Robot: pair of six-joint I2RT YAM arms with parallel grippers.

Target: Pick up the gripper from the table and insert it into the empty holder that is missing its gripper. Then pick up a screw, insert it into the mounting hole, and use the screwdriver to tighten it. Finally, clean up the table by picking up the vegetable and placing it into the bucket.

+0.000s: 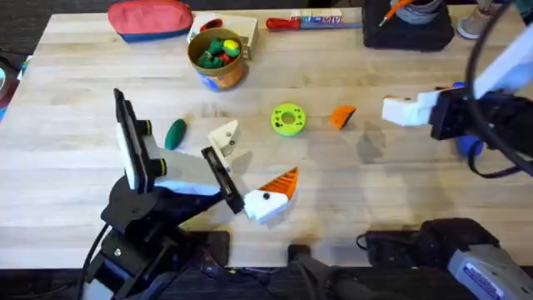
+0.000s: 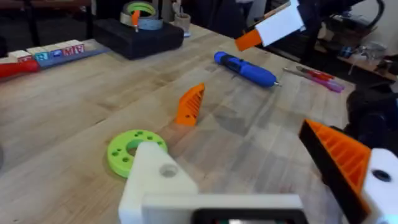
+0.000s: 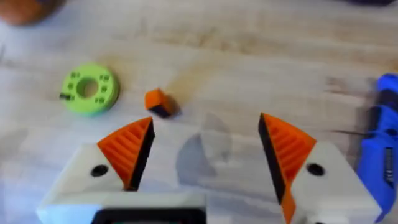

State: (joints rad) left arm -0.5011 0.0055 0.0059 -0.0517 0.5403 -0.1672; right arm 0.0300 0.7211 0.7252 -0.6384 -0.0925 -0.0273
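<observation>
Near the table's middle lies the orange gripper [image 1: 342, 117], just beside a green ring [image 1: 288, 119], with the vegetable [image 1: 175, 133] toward the left edge and the bucket [image 1: 217, 55] near the far edge. Right gripper [image 3: 205, 155] hangs spread wide, grasping nothing, the blue screwdriver [image 3: 382, 140] beside it. Left gripper [image 1: 250, 171] is parted and empty; one finger is a bare white holder [image 2: 158, 177]. Letter blocks [image 2: 62, 50] at the far edge read "AM".

On the table: one loose orange gripper wedge [image 1: 342, 117], one yellow-green ring [image 1: 288, 118], one dark green vegetable [image 1: 175, 133], one bucket [image 1: 218, 57] and one red pouch [image 1: 150, 19]. Tools: one blue screwdriver [image 2: 245, 68] and red-handled tools [image 1: 283, 23]. Two robot arms are present.
</observation>
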